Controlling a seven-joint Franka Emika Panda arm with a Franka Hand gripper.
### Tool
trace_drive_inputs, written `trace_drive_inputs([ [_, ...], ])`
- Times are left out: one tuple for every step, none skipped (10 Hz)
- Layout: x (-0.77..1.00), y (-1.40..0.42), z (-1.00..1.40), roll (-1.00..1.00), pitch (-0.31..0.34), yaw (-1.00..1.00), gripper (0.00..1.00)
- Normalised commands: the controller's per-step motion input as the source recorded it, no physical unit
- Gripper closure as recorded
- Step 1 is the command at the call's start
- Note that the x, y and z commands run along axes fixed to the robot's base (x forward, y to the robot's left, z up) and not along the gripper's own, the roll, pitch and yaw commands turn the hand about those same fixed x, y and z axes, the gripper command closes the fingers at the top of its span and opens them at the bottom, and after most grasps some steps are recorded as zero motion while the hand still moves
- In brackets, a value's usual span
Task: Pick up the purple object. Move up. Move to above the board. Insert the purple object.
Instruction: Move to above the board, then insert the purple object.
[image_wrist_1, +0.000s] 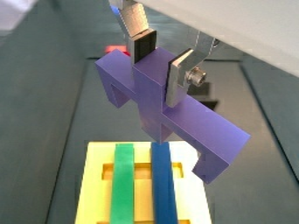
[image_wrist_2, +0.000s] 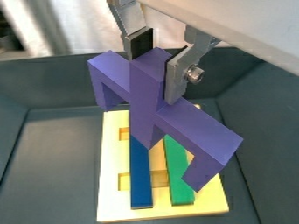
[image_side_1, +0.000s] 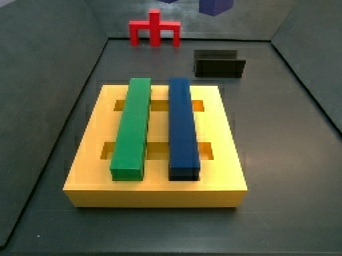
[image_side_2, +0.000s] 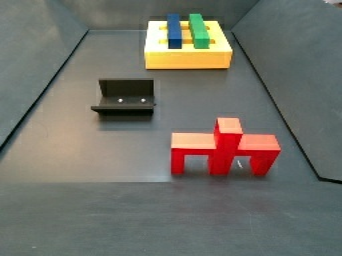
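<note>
My gripper (image_wrist_1: 162, 66) is shut on the central post of the purple object (image_wrist_1: 187, 122), a wide bar with short end legs. It holds the object in the air above the board (image_wrist_1: 100, 188). Both wrist views show this, with the gripper (image_wrist_2: 159, 61), the purple object (image_wrist_2: 146, 96) and the yellow board (image_wrist_2: 111, 197) below. The board bears a long green bar (image_side_1: 131, 130) and a long blue bar (image_side_1: 181, 125). In a side view only a corner of the purple object (image_side_1: 214, 5) shows, high above the board (image_side_1: 160, 185). The gripper itself is out of both side views.
A red upright piece (image_side_2: 223, 148) stands on the dark floor away from the board (image_side_2: 187, 58). The dark L-shaped fixture (image_side_2: 124, 97) stands between them, and it also shows in a side view (image_side_1: 221, 65). Raised walls ring the floor.
</note>
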Motion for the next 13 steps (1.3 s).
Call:
trace_drive_inputs([
  [0.09, -0.07, 0.02, 0.03, 0.107, 1.00, 1.00],
  [0.09, -0.05, 0.02, 0.04, 0.118, 1.00, 1.00],
  [0.07, -0.04, 0.02, 0.04, 0.136, 1.00, 1.00],
  [0.07, -0.04, 0.02, 0.05, 0.150, 1.00, 1.00],
  [0.07, -0.04, 0.02, 0.06, 0.176, 1.00, 1.00],
  [0.08, -0.04, 0.02, 0.07, 0.202, 1.00, 1.00],
  [0.08, -0.04, 0.03, 0.08, 0.250, 1.00, 1.00],
  [0.09, -0.04, 0.03, 0.10, 0.282, 1.00, 1.00],
  [0.09, -0.04, 0.02, 0.10, 0.252, 0.62, 1.00],
  [0.09, -0.04, 0.02, 0.09, 0.223, 0.46, 1.00],
  [0.08, -0.03, 0.03, 0.09, 0.165, 0.23, 1.00],
  [0.00, -0.06, -0.07, -0.32, 0.000, 0.00, 1.00],
  [0.00, -0.21, -0.11, -0.34, 0.000, 0.02, 1.00],
])
